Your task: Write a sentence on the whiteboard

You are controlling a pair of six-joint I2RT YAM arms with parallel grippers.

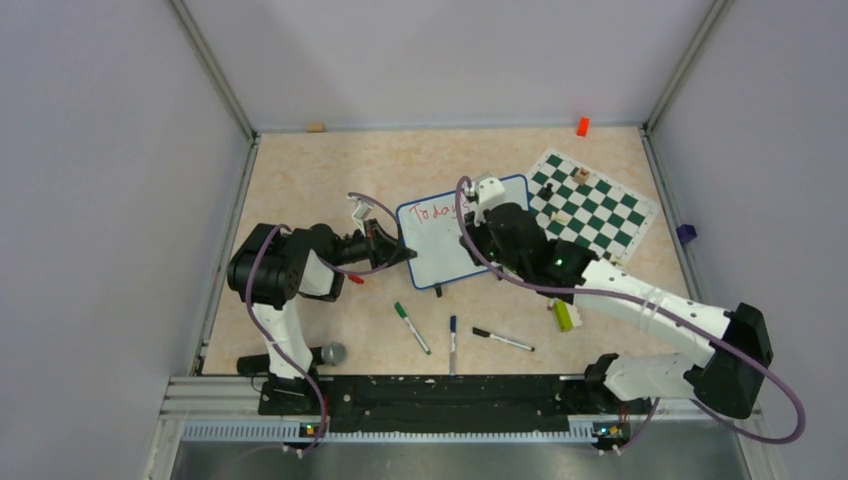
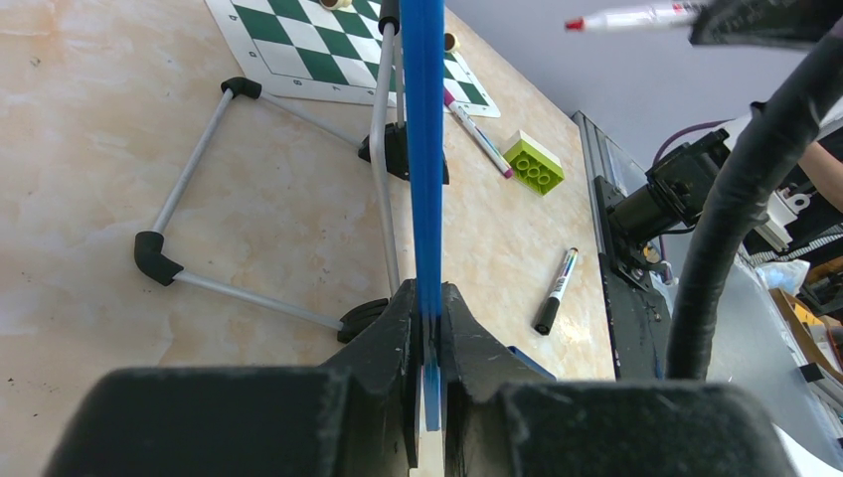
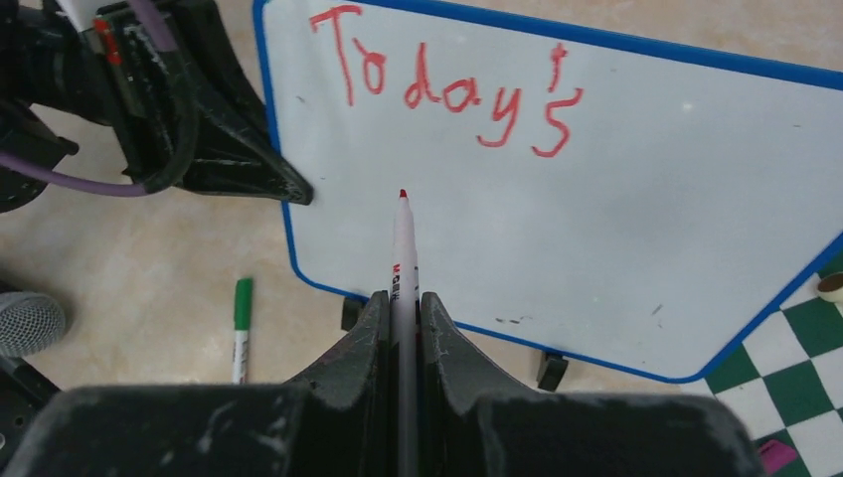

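Observation:
The whiteboard (image 1: 445, 250) stands tilted on its black feet at the table's middle, blue-framed. My left gripper (image 1: 398, 252) is shut on its left edge; the left wrist view shows the blue frame (image 2: 422, 149) pinched between the jaws of that gripper (image 2: 428, 318). The sentence (image 3: 437, 94) reads "Today's" in red along the top of the board (image 3: 616, 248). My right gripper (image 3: 403, 303) is shut on a white red-tipped marker (image 3: 403, 248). Its tip points at the blank area below "Today's". I cannot tell whether it touches.
A green marker (image 1: 411, 327), a blue marker (image 1: 452, 343) and a black marker (image 1: 503, 340) lie in front of the board. A lime brick (image 1: 563, 315) lies by the right arm. The chess mat (image 1: 590, 205) with pieces lies right of the board.

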